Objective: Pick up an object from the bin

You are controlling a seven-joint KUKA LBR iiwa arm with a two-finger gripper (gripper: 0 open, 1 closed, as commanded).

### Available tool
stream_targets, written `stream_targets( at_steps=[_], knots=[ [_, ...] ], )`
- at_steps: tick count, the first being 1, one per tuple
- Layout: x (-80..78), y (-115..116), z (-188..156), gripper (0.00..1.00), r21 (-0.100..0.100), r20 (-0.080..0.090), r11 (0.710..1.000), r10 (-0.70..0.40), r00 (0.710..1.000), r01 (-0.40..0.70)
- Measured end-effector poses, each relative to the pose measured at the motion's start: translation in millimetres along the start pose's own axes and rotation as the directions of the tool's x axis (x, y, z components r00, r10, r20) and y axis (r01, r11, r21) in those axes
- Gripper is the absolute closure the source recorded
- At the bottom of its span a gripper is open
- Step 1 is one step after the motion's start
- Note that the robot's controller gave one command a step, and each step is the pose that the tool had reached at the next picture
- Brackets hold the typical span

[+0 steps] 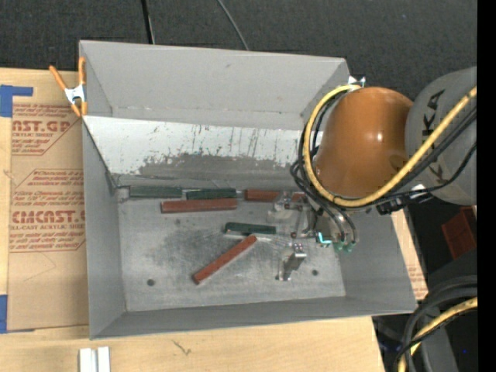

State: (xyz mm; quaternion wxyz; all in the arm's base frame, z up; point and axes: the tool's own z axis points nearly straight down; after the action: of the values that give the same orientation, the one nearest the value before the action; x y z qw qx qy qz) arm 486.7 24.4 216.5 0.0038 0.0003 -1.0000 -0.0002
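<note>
My gripper (289, 266) hangs low over the bin floor at the right, nothing visible in it. Just left of it a red-brown bar (225, 259) lies at a slant, its upper end pointing towards the gripper. Above that end lies a short dark green bar (249, 228), close to the gripper's body. Neither bar touches the gripper as far as I can see.
Along the foot of the back wall lie more bars: a dark green one (155, 193) at the left, a red-brown one (199, 204), another green one (211, 194) and a red-brown one (261, 195). The arm's orange cover and cables overhang the bin's right side.
</note>
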Motion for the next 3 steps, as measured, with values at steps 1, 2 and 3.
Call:
stream_targets(
  at_steps=[1,2,3],
  knots=[
    [-1.7,-0.1,-4.1,0.00,0.000,0.008,1.000,0.000,1.000,0.000],
    [-2.3,11.5,57.6,0.00,0.000,0.014,0.999,-0.041,0.999,0.041],
    [-53.7,22.3,132.3,1.00,-0.003,0.054,1.000,-0.012,0.998,0.012]
  ],
)
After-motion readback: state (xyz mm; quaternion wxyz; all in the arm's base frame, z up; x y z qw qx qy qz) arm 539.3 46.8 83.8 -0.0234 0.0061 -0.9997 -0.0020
